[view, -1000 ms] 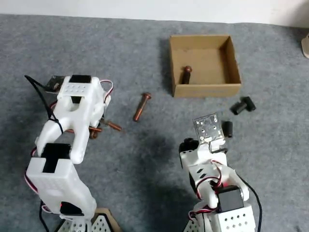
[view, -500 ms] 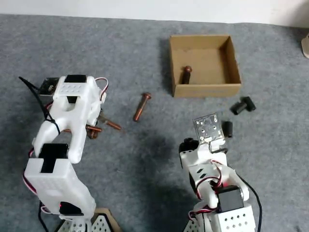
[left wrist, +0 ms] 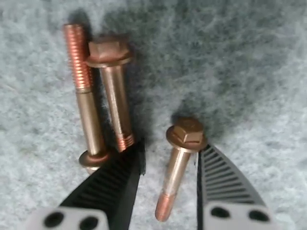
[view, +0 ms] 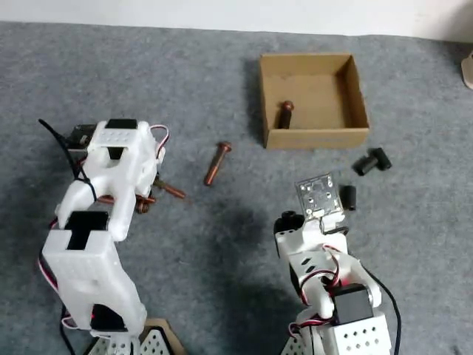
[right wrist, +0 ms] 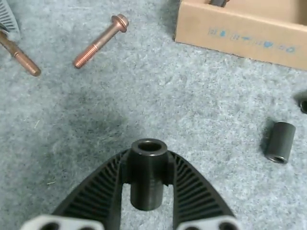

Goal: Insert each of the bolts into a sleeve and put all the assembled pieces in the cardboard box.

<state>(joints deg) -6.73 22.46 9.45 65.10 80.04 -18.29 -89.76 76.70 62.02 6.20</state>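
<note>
The whole working surface is covered by a grey felt mat [view: 222, 281] with a coarse, mottled nap, and soft, blurred shadows [view: 233, 222] are cast on it near its middle, as under diffuse light. Beyond the mat's far edge a plain white strip [view: 185, 11] is seen, though it cannot be told whether this is wall or bare tabletop. At the mat's right edge, towards the far corner, a pale, rounded object [view: 468, 70] is cut off by the frame.
</note>
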